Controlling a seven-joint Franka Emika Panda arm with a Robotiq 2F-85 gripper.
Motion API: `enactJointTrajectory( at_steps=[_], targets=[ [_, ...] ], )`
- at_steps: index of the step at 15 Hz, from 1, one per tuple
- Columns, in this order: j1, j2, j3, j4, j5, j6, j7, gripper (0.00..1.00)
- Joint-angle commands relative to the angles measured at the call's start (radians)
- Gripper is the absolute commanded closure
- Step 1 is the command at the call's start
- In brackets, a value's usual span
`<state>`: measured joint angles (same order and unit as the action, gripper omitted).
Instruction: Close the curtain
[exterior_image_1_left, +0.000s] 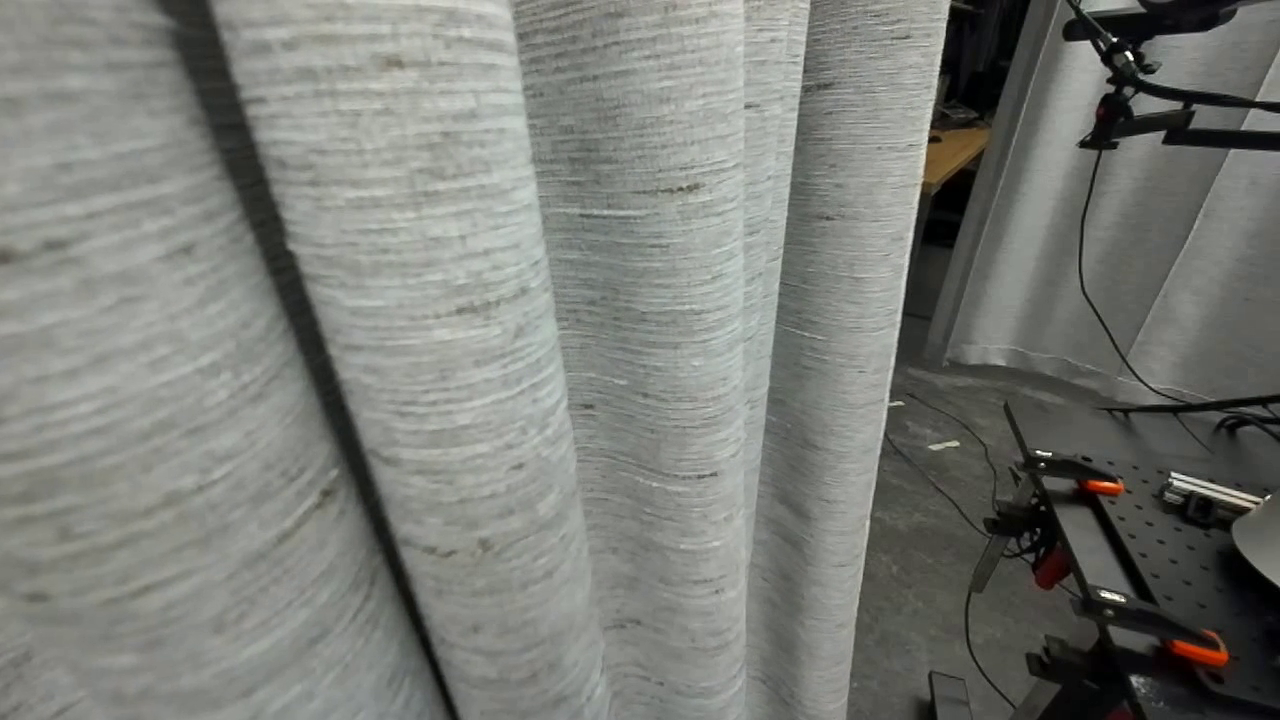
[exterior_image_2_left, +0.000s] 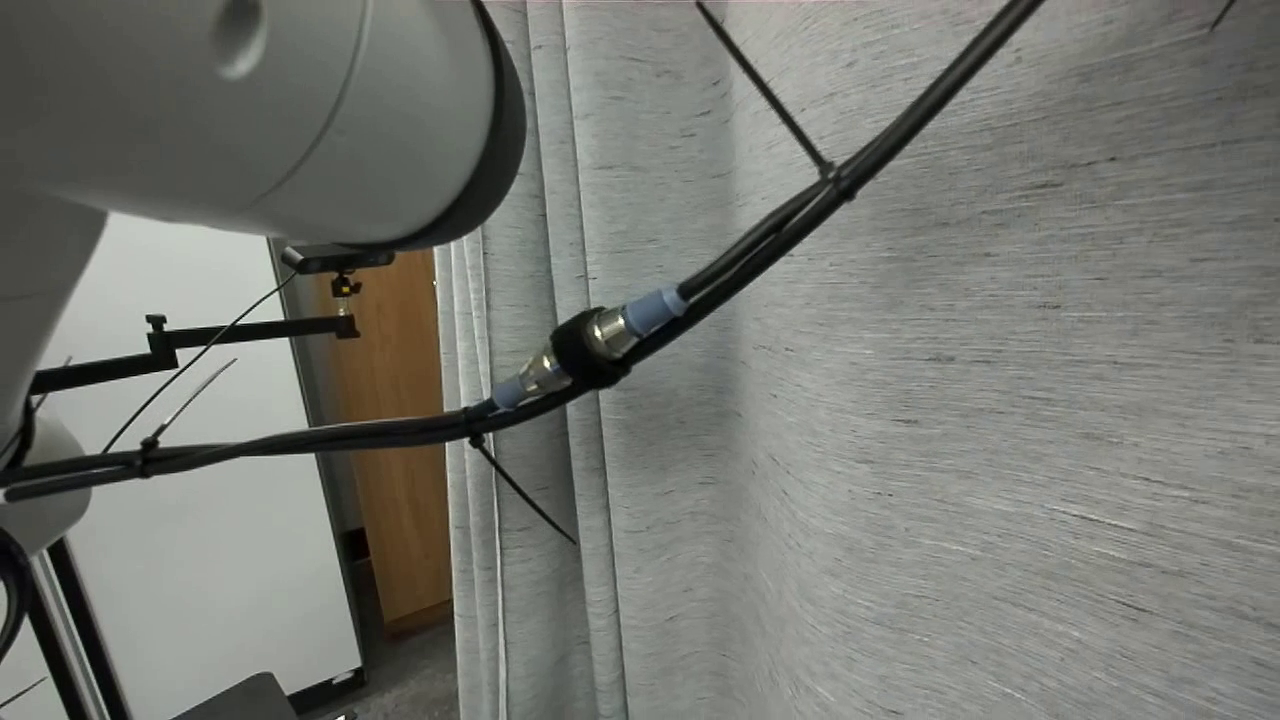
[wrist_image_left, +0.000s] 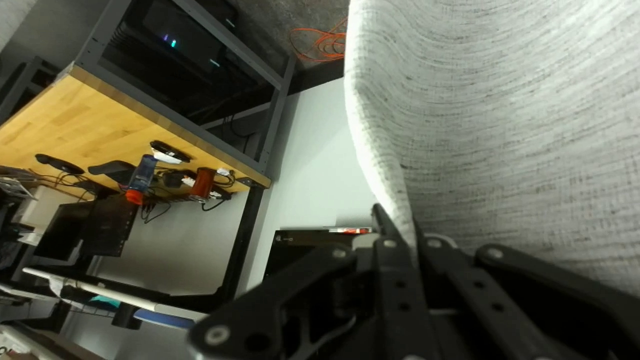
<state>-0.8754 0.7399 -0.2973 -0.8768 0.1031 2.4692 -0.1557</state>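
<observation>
The claw (wrist_image_left: 398, 216) pinches the curtain (wrist_image_left: 500, 125) by its free edge; the curtain hangs apart from the wooden desk (wrist_image_left: 70, 112); drawing seems the step in hand; next should come a steady pull across before the desk, pinch firm.
</observation>
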Motion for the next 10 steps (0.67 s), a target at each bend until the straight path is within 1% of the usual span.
enactJointTrajectory(
  at_steps=[1,10],
  targets=[
    [0.004,-0.017,0.027,-0.037,0.003,-0.046,-0.066,1.00],
    [0.003,-0.028,0.046,-0.042,0.001,-0.078,-0.118,1.00]
  ],
)
